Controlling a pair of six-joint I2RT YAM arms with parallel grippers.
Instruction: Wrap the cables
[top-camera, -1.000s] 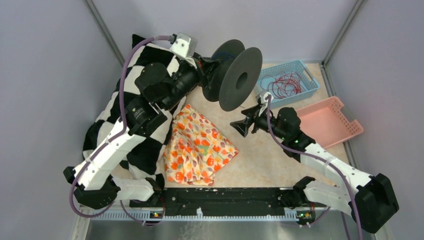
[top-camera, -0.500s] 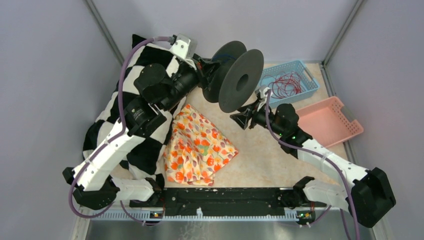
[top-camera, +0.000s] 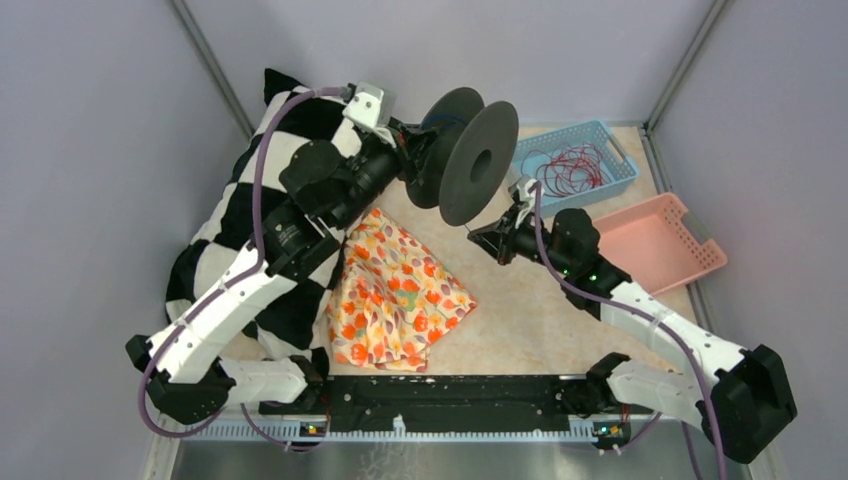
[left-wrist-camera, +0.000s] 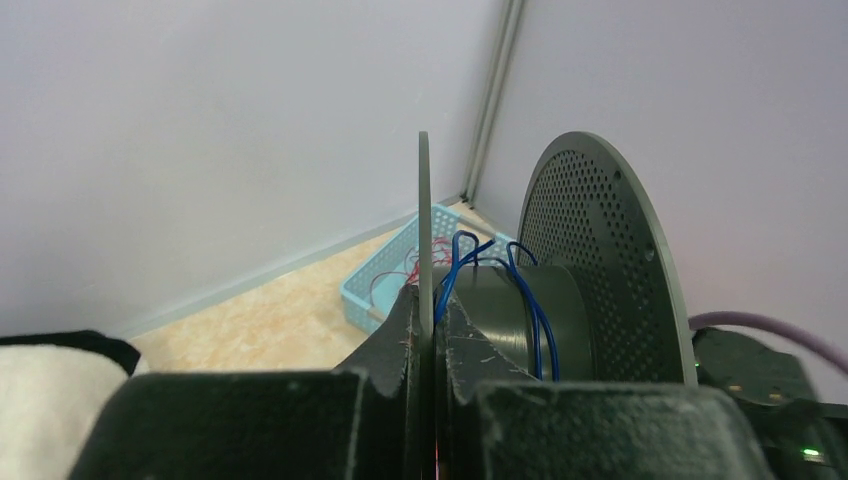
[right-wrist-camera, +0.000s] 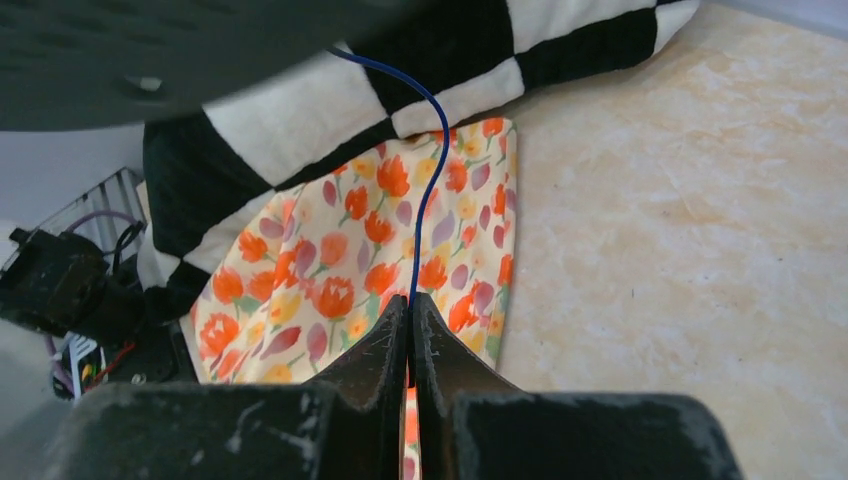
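Left end effector (left-wrist-camera: 425, 312) is clamped shut on the thin near flange of a dark grey spool (top-camera: 470, 160), holding it raised above the counter (top-camera: 530, 320) with its axle roughly level. A few loose turns of the blue cable (left-wrist-camera: 458, 272) sit on the hub between the two flanges. Right end effector (right-wrist-camera: 410, 318) is just below and beside the spool, jaws fully together with the blue cable pinched between the tips; from there the strand arcs upward to the spool. The run between pinch and hub shows a slack curve. A tangle of red wire (top-camera: 570, 170) lies in the blue basket (top-camera: 612, 131) at the far right, with the pink basket (top-camera: 700, 262) near it; neither is touched. The step in hand looks like laying on another turn. To do it well, the right arm should take up slack first, then carry the strand around the hub inside the flanges, keeping light tension so the loops seat snugly. The thin wire may slip from the pinch, and the flange grip may twist.
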